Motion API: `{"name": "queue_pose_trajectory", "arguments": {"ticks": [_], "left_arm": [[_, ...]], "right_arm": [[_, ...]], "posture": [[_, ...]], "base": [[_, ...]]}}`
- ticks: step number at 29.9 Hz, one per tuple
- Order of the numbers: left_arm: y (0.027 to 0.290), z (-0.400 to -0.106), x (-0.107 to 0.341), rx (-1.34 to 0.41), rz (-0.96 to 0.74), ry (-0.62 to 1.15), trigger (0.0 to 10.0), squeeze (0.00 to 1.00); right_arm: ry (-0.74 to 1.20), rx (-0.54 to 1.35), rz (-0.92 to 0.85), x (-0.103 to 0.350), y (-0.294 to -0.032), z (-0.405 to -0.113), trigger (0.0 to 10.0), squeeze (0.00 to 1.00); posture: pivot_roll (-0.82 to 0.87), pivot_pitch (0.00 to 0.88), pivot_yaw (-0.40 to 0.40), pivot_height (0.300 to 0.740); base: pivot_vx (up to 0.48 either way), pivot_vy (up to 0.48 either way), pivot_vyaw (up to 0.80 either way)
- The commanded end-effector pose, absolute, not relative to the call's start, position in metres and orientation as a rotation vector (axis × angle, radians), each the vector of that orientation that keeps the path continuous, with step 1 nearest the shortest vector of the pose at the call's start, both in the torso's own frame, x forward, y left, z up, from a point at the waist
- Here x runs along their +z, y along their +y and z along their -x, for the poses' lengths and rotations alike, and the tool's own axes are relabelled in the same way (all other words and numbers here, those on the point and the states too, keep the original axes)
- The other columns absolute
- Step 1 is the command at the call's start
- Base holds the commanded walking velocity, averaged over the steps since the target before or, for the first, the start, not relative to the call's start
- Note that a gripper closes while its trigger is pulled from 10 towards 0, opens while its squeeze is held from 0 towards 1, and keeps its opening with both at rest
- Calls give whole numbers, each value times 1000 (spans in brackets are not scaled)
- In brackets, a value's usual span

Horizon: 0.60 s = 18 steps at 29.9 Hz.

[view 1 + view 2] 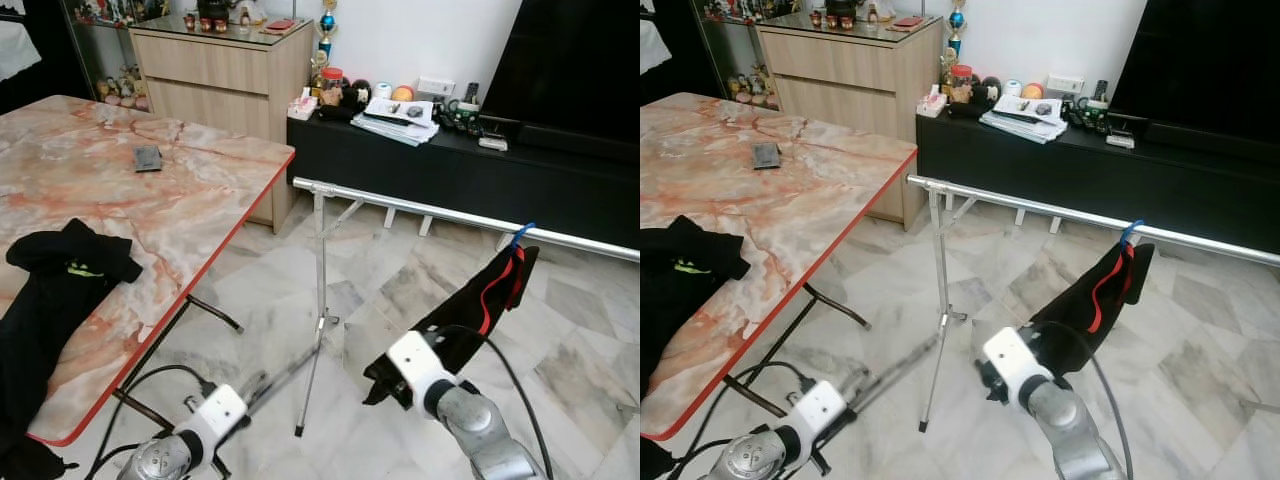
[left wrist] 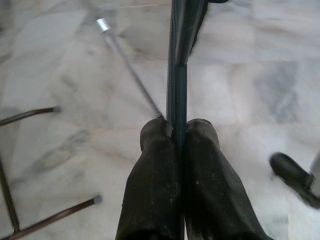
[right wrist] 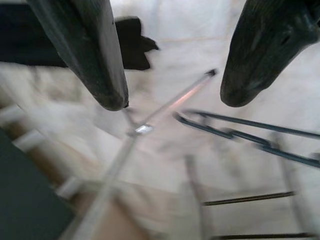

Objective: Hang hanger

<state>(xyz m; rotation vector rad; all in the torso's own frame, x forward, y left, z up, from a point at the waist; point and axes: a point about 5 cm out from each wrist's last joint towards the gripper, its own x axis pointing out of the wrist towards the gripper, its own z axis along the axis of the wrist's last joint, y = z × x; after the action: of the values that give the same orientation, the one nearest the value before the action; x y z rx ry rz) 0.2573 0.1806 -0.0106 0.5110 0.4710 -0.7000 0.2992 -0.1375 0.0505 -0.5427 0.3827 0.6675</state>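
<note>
My left gripper [image 2: 177,132] is shut on a thin dark hanger [image 2: 178,70], which sticks out from between its fingers [image 2: 155,170]. In the left eye view that gripper [image 1: 250,386] is low, near the foot of the stand, and blurred. My right gripper [image 3: 172,95] is open with nothing between its fingers, and the dark hanger [image 3: 240,134] lies beyond them. The silver clothes rail [image 1: 450,215] runs across the room on a thin stand [image 1: 320,290]. A black garment with red trim [image 1: 480,300] hangs from it on a blue hook [image 1: 523,232], just behind my right wrist [image 1: 420,368].
A marble table with a red edge [image 1: 150,220] stands at the left, with black clothing [image 1: 60,275] and a small dark object [image 1: 148,157] on it. Its black legs [image 1: 215,312] reach toward the stand. A black TV console [image 1: 450,160] and a wooden cabinet [image 1: 225,75] are behind.
</note>
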Motion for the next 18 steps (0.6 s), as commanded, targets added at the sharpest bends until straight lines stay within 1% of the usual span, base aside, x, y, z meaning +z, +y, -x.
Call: {"name": "queue_pose_trajectory", "arguments": {"ticks": [1, 2, 4, 8, 10, 13, 17, 18], "left_arm": [[180, -257, -7, -791, -575, 466, 10000, 0], [180, -257, -6, -836, -601, 467, 10000, 0], [179, -258, -2, -877, -615, 469, 10000, 0], [175, -265, 6, -914, -620, 455, 10000, 0], [172, -270, 12, -951, -620, 442, 10000, 0], [166, -273, 20, -1021, -616, 428, 10000, 0], [162, -273, 23, -1086, -655, 427, 10000, 0], [162, -274, 24, -1104, -667, 430, 10000, 0]], "right_arm": [[417, 835, 600, 45, -134, -292, 10000, 0], [443, 965, 646, 40, -132, -285, 10000, 0], [481, 1111, 689, 32, -130, -275, 10000, 0], [510, 1256, 654, 25, -126, -265, 10000, 0], [484, 1285, 684, 23, -124, -266, 10000, 0], [437, 1297, 803, 23, -126, -271, 10000, 0], [399, 1315, 767, 28, -122, -276, 10000, 0], [377, 1336, 786, 30, -119, -278, 10000, 0]], "posture": [[79, 7, -43, 740], [82, 8, -44, 740], [86, 6, -47, 740], [102, 13, -54, 740], [104, 18, -54, 740], [111, 22, -52, 740], [112, 23, -51, 740], [115, 21, -53, 740]], "base": [[0, 0, 0], [0, 0, 0], [0, 0, 0], [0, 0, 0], [0, 0, 0], [0, 0, 0], [0, 0, 0], [0, 0, 0]]}}
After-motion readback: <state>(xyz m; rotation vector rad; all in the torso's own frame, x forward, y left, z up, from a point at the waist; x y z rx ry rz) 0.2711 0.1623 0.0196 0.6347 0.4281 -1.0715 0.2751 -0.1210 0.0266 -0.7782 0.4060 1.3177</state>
